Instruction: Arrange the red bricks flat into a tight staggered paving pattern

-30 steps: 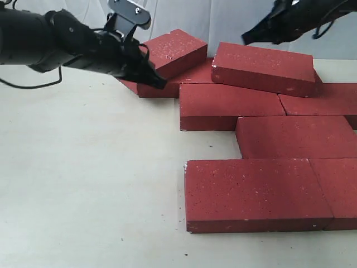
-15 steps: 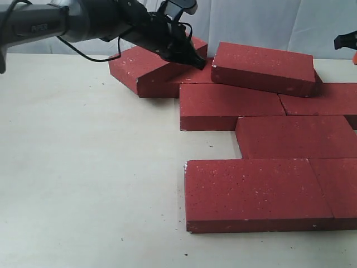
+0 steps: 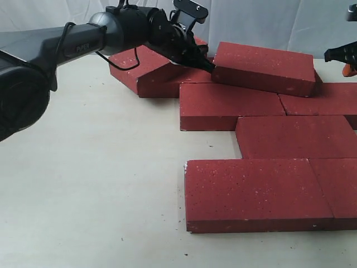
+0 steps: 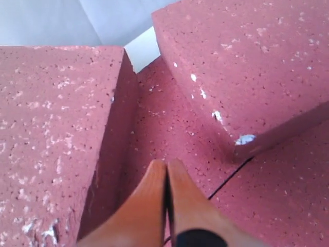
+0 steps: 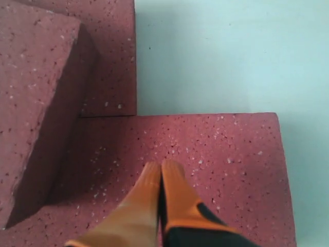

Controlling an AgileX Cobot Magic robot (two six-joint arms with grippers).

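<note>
Pointing left hand (image 3: pixel 208 65), clenched, btwn tilted red bricks (image 3: pixel 262 68), right hand (image 3: pixel 330 54) clenched, empty

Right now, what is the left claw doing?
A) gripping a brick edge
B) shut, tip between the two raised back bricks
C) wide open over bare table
B: the left claw has its fingers pressed together, its tip in the gap between the left raised brick and the right raised brick, gripping nothing.
</note>
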